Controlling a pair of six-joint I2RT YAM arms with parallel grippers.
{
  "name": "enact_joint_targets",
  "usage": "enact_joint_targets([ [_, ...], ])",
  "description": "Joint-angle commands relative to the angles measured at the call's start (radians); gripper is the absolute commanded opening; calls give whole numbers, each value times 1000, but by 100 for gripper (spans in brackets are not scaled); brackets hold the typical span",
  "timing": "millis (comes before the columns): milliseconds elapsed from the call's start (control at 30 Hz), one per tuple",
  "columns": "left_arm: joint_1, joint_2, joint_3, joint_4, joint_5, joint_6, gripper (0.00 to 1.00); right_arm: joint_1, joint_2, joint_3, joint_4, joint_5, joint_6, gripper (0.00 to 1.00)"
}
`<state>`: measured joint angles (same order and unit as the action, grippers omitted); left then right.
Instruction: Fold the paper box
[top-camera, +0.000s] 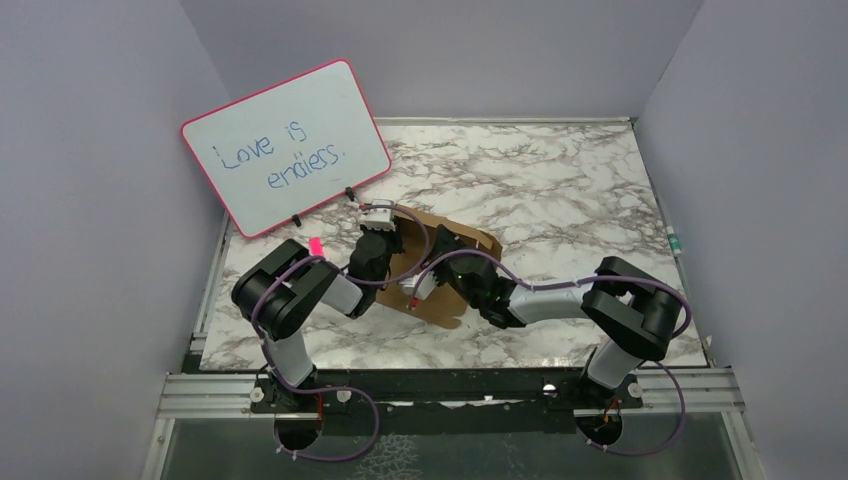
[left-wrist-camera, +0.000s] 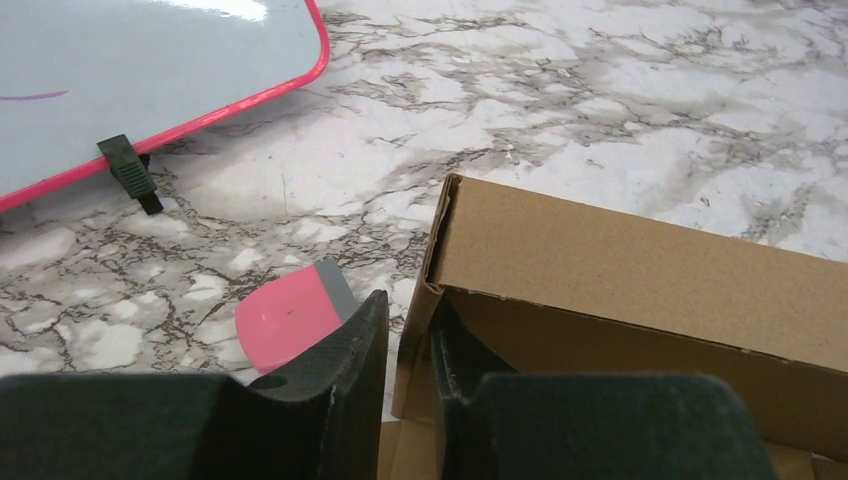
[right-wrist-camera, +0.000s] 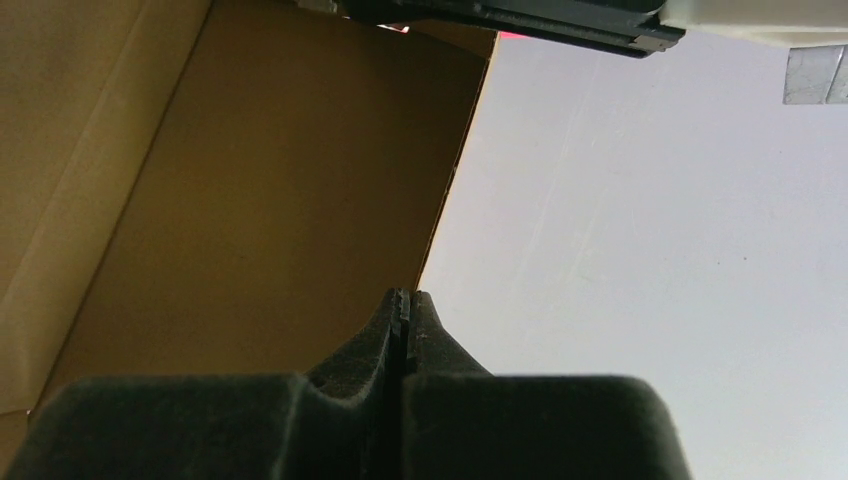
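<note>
The paper box (top-camera: 472, 241) is a brown cardboard piece standing partly folded in the middle of the marble table, between my two arms. In the left wrist view my left gripper (left-wrist-camera: 410, 335) straddles the box's (left-wrist-camera: 620, 260) upright side wall at its near corner. One finger is outside, the other is inside, and the gripper is slightly open around that wall, and opening. From above, the left gripper (top-camera: 388, 232) is at the box's left end. My right gripper (right-wrist-camera: 403, 296) is shut with nothing in it, its tips at the edge of a raised cardboard panel (right-wrist-camera: 250, 200). From above, the right gripper (top-camera: 447, 248) reaches into the box.
A pink-framed whiteboard (top-camera: 285, 145) leans at the back left on black clip feet (left-wrist-camera: 128, 170). A pink and grey eraser (left-wrist-camera: 290, 315) lies on the marble just left of my left fingers. Lilac walls close in the table (top-camera: 560, 190) on three sides.
</note>
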<state>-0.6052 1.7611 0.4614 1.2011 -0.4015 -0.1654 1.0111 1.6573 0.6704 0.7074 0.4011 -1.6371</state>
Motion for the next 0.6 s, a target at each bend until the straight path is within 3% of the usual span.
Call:
enact_joint_targets([
  [0, 0, 22, -2, -72, -304, -18, 22, 9, 11, 0, -89, -8, 29, 1],
  [200, -32, 29, 25, -126, -409, -22, 22, 9, 13, 3, -92, -14, 39, 1],
  [433, -32, 13, 14, -124, -325, -40, 23, 6, 10, 12, -95, -22, 60, 1],
  [567, -32, -23, -7, -103, -239, -13, 29, 2, 19, 15, -97, -29, 75, 1],
])
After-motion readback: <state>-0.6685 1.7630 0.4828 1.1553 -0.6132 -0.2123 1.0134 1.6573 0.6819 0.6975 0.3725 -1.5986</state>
